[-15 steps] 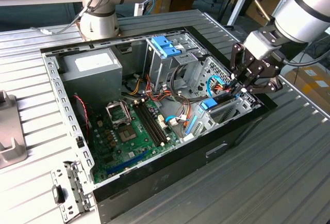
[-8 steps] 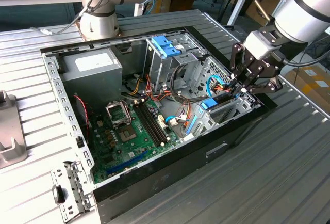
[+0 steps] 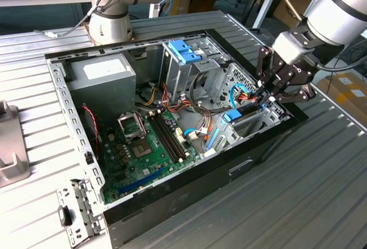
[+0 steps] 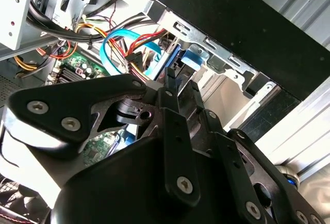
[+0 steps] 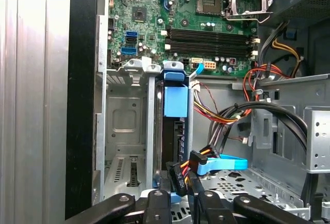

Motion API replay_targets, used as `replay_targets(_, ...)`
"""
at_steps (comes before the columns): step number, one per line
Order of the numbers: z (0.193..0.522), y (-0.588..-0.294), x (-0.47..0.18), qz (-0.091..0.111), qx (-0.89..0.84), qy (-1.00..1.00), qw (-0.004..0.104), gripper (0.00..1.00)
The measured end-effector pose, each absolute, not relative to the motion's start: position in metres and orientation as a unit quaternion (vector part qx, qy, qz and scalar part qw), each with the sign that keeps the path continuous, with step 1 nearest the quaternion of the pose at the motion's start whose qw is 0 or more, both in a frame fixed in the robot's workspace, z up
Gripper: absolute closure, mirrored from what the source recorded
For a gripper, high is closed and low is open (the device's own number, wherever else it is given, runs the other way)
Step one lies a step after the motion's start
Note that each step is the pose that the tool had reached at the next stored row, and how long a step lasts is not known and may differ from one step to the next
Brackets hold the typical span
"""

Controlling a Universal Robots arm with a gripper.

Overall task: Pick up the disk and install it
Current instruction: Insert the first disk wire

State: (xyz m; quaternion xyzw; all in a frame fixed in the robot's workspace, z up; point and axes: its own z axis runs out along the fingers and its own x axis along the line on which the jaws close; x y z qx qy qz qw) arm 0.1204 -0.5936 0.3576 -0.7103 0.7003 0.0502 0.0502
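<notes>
While poised over the open computer case (image 3: pixel 172 203) at the exterior view's right, grips the disk (image 3: pixel 248 110) with the end effector (image 3: pixel 262 95). Fingers drawn close together, clamped on the disk's upper end, in both wrist views straddling that end with black links fanned out to each side (image 5: pixel 178 201) (image 4: pixel 178 82).

Stands on edge, that disk (image 5: pixel 172 141), dropped into the grey metal drive bay (image 5: pixel 124 131) just inside the case's black right wall. Shows as a dark narrow strip with a blue plastic bracket (image 5: pixel 175 100) capping its near end. Sits between two upright bay walls, touching or almost touching both; cannot tell how deep.

Close beside the gripped end: a black connector with red, yellow and orange wires, and a flat light-blue cable (image 5: pixel 221 163) curving off toward the case interior.

Further left in the exterior view, lying flat on the case floor: green motherboard (image 3: pixel 143 151) with empty memory slots and an open processor socket. At the far left corner of the case, a large grey power-supply box (image 3: pixel 103 74). At the far middle, a light-blue ribbed latch (image 3: pixel 183 51) atop another bay.

Underneath everything, a ribbed grey metal tabletop (image 3: pixel 321 191).
</notes>
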Motion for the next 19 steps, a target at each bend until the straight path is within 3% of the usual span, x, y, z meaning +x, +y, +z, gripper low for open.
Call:
replay_targets(14, 0.357, -0.597, 0.109, 0.052, -0.710, 0.700, 0.053, 0.73)
replay_targets(16, 0.357, -0.597, 0.109, 0.052, -0.710, 0.700, 0.053, 0.65)
replay_targets(19, 0.357, -0.597, 0.109, 0.052, -0.710, 0.700, 0.053, 0.65)
